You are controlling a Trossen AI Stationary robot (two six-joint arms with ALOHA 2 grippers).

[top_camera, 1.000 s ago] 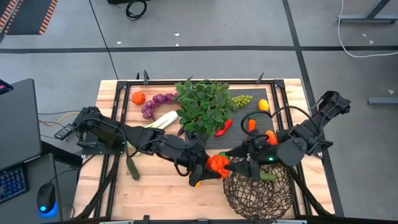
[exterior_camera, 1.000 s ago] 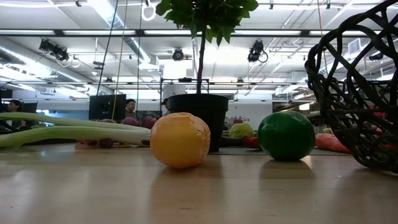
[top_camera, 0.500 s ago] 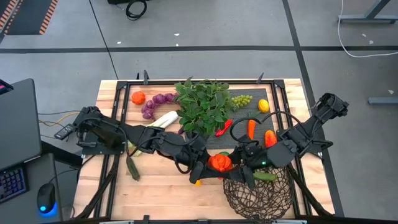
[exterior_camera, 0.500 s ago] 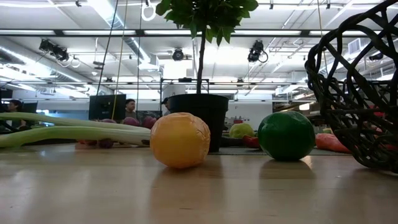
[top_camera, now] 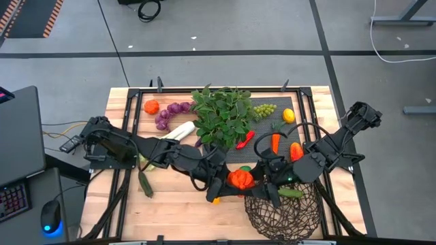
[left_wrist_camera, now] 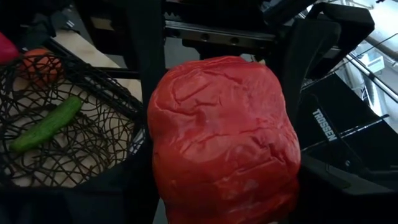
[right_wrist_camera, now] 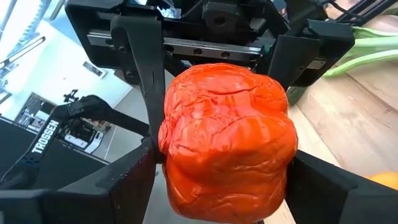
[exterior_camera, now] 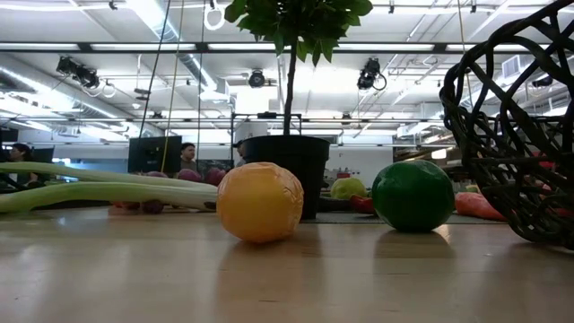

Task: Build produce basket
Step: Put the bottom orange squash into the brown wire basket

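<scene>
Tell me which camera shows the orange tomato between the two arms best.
The right wrist view: the orange tomato fills it, wrinkled skin clear, dark fingers on both sides. The left wrist view shows its other side, equally close. The high view shows it small beside the basket. The low view misses it.

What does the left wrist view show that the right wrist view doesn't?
Only the left wrist view shows the basket with a cucumber lying in it. Only the right wrist view shows the leek on the wooden table. Both show the same red-orange tomato, held in the left claw with the right claw set either side of it, at the basket's edge.
</scene>
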